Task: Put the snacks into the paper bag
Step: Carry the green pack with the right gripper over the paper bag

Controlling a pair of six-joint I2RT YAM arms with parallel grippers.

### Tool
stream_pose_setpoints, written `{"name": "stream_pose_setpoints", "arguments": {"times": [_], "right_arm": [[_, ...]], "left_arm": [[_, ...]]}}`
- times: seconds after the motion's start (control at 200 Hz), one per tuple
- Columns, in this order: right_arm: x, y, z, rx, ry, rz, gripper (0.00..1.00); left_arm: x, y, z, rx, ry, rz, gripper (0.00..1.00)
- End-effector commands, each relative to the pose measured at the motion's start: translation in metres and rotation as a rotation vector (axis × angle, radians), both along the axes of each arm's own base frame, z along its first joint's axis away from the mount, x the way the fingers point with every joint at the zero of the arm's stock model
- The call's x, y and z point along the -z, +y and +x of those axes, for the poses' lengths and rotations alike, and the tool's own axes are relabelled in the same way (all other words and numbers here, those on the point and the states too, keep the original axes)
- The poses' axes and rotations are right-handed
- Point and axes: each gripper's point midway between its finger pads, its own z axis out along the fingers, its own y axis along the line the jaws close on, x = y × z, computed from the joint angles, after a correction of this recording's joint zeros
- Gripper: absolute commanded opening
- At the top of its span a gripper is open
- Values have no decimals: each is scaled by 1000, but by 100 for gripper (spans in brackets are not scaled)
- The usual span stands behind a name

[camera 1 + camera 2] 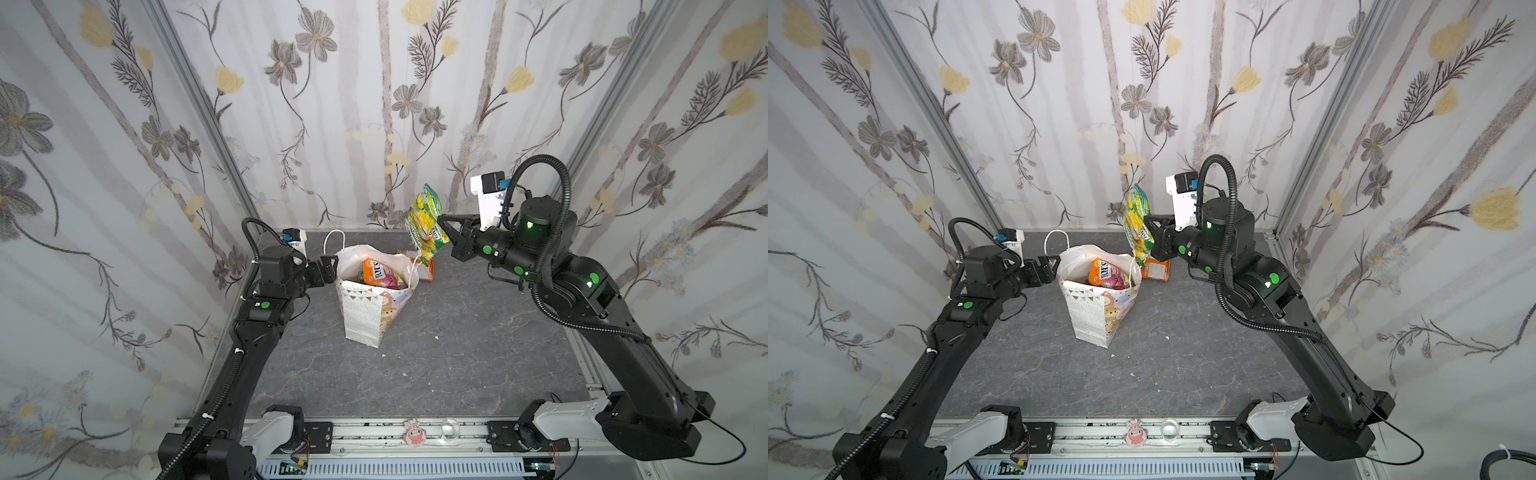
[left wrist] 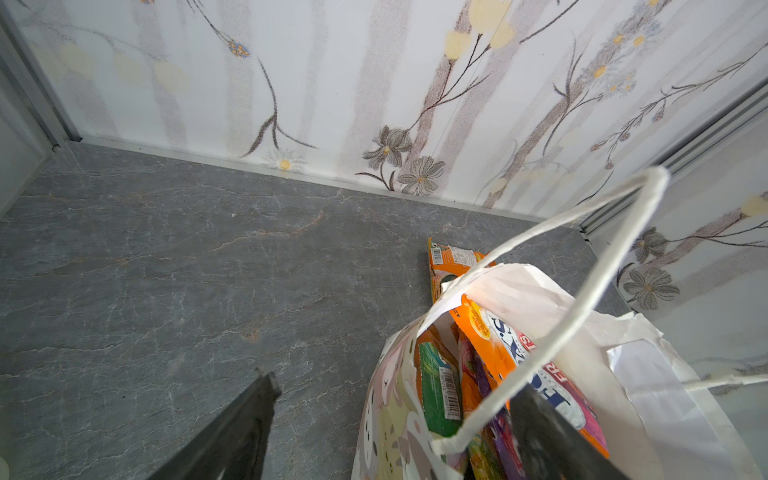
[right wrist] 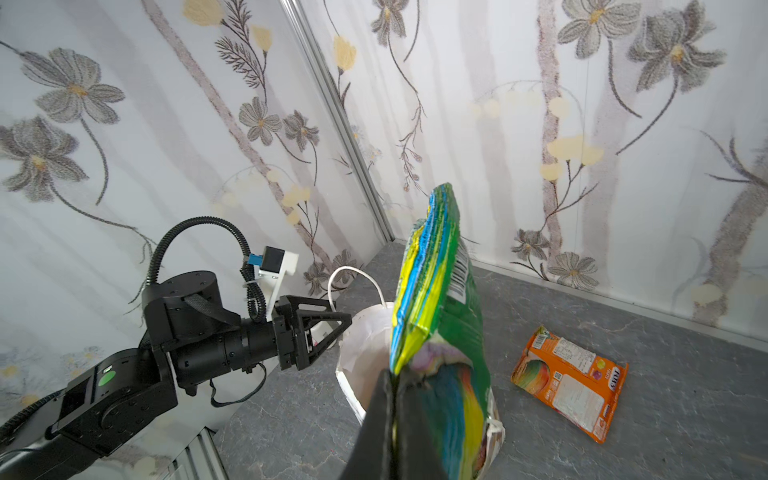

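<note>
Step in hand, as I judge it: carrying a packet to the bag. The left gripper (image 1: 331, 267) stands open astride the bag's (image 1: 361, 322) left rim, one finger inside the mouth. Several packets (image 1: 376, 272) sit inside. An orange packet (image 3: 569, 382) lies flat just behind the bag. Above the bag's right rim, a green-yellow packet (image 1: 424, 220) hangs, long axis near upright, clamped by the right gripper (image 1: 444, 226). Next: bring it over the mouth and release.

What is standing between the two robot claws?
The paper bag, open with packets inside, stands between the left gripper, at its rim, and the right gripper, shut on a yellow-green packet. This shows in both top views.
</note>
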Motion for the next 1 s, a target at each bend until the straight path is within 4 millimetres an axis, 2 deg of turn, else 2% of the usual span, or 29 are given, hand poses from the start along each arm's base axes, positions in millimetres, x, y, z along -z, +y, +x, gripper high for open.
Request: {"name": "stream_pose_setpoints", "arguments": {"times": [0.0, 0.095, 0.15, 0.16, 0.185, 0.34, 0.494, 0.639, 0.649, 0.669, 0.804, 0.914, 0.999], "right_arm": [[-15, 9, 2, 7, -59, 11, 0], [-16, 29, -2, -55, -71, 10, 0], [-11, 36, 5, -56, -69, -19, 0], [-11, 42, -1, -76, -69, -23, 0], [-7, 49, -2, -88, -64, -42, 0], [4, 71, 5, -117, -50, -115, 0], [0, 80, 5, -135, -62, -109, 0], [0, 80, 5, -137, -68, -114, 0], [10, 86, 11, -137, -54, -132, 0], [14, 88, 13, -138, -47, -141, 0], [24, 93, 13, -164, -47, -179, 0], [37, 106, 3, -276, -41, -215, 0], [48, 109, 8, -281, -34, -247, 0]], "left_arm": [[-10, -2, 2, 8, -41, -18, 88], [-9, -2, 2, 9, -38, -16, 88], [-9, -2, 3, 9, -37, -18, 88], [-9, -2, 3, 9, -36, -18, 89], [-8, -2, 3, 9, -35, -17, 88], [-8, -1, 3, 8, -35, -17, 88], [-8, -1, 3, 9, -33, -15, 88], [-8, -1, 3, 9, -34, -14, 88], [-8, -1, 3, 9, -33, -14, 88], [-8, -1, 3, 9, -33, -15, 88], [-8, -2, 2, 11, -34, -16, 88], [-9, -2, 2, 11, -37, -16, 88], [-9, -2, 1, 12, -39, -17, 88]]}}
